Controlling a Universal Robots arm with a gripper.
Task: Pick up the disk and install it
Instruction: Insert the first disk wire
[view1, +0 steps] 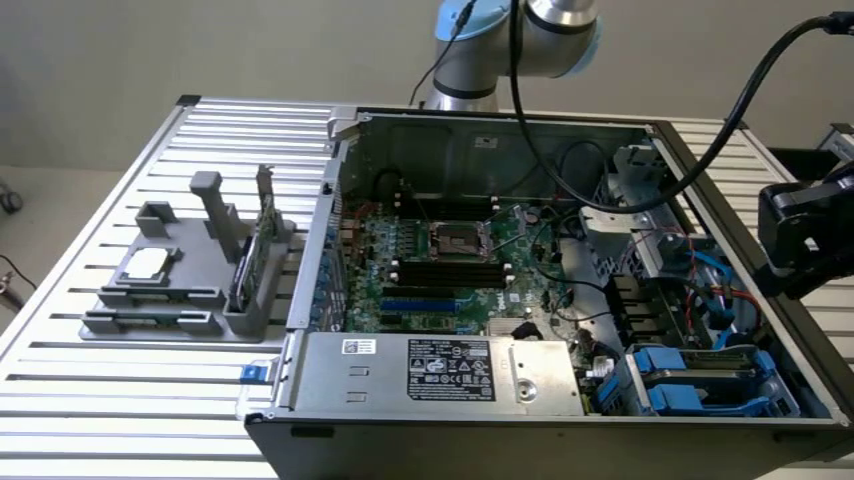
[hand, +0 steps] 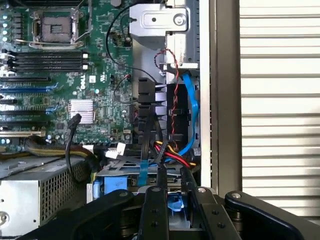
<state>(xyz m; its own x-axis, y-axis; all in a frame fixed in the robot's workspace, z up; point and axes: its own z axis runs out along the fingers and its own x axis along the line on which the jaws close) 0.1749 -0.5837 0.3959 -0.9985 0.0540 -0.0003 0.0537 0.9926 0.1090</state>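
Snagging worries me: my black gripper (hand: 174, 172) hangs close to red and blue cables (hand: 192, 112) beside the blue plastic bay (hand: 105, 190), can't tell if it's pinching anything.

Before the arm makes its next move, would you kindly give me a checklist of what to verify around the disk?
1. Open computer case: ok.
2. The gripper lined up with the blue-framed disk: not ok.
3. Firm grip on the disk: cannot tell.
4. The disk fully seated: cannot tell.
5. Loose cables clear of the gripper: not ok, they run right beside it.
6. The gripper clear of the motherboard: ok.
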